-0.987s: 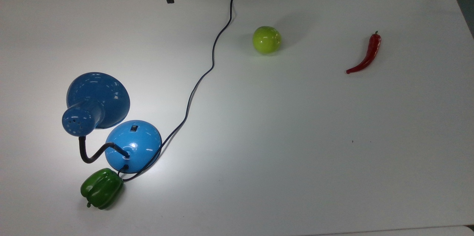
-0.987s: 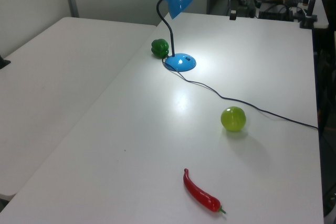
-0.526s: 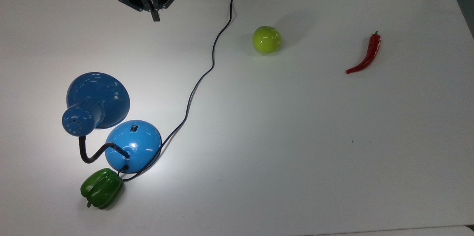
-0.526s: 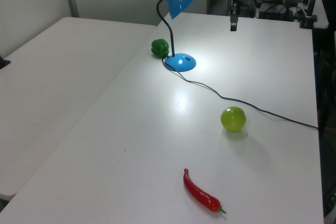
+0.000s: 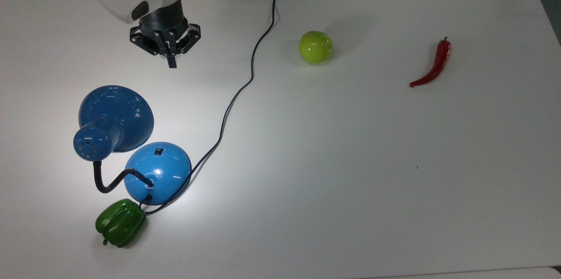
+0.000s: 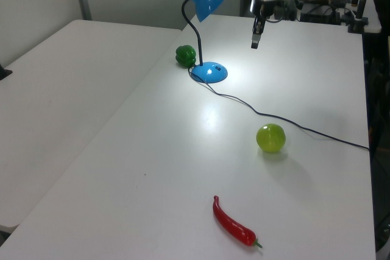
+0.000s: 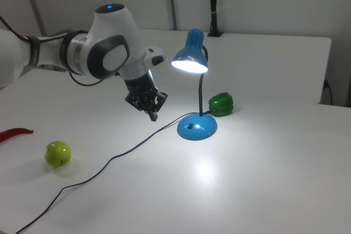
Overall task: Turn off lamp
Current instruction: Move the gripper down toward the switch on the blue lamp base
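Note:
The blue lamp stands at the top view's left, cone shade over a domed base with a small black switch on top. It is lit: the shade glows in the right view and a bright patch lies on the table. My gripper hangs above the table beyond the lamp, well clear of the base and nearer the top view's top edge. It points down, fingers shut together, holding nothing. The left view has the gripper to the right of the shade, and in the right view the gripper is left of the base.
The lamp's black cord snakes from the base to the top view's top edge, right of my gripper. A green bell pepper touches the base's near side. A green apple and a red chili lie far to the top view's right.
My arm has come in from the top view's top edge and the gripper has moved toward the lamp. The lamp stays lit and nothing else has moved.

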Controlling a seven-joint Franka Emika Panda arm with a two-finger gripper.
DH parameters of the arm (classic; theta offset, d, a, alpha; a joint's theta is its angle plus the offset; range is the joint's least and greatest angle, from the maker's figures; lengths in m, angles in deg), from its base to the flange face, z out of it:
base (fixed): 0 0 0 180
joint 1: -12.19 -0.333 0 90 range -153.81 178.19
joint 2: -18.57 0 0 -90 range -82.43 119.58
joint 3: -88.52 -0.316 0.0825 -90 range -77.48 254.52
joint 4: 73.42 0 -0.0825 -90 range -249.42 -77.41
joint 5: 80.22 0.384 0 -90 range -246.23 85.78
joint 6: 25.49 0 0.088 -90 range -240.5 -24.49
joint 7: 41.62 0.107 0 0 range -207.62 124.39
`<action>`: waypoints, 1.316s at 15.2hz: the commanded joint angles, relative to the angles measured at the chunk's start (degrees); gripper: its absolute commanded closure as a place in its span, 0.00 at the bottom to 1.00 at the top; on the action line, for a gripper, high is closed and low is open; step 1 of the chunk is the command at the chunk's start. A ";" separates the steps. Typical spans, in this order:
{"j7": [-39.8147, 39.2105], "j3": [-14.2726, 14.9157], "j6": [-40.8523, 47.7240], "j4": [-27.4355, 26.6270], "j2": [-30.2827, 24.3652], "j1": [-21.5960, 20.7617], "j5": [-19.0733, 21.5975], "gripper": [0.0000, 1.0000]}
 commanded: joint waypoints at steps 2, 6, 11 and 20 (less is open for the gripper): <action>-0.43 0.37 -11.80 -4.29 1.57 0.79 0.33 1.00; -0.43 0.37 -20.50 -3.85 5.71 1.58 2.70 1.00; -0.43 0.37 -30.52 -3.68 10.01 1.67 4.81 1.00; -0.43 0.37 -37.65 0.02 16.70 2.11 7.01 1.00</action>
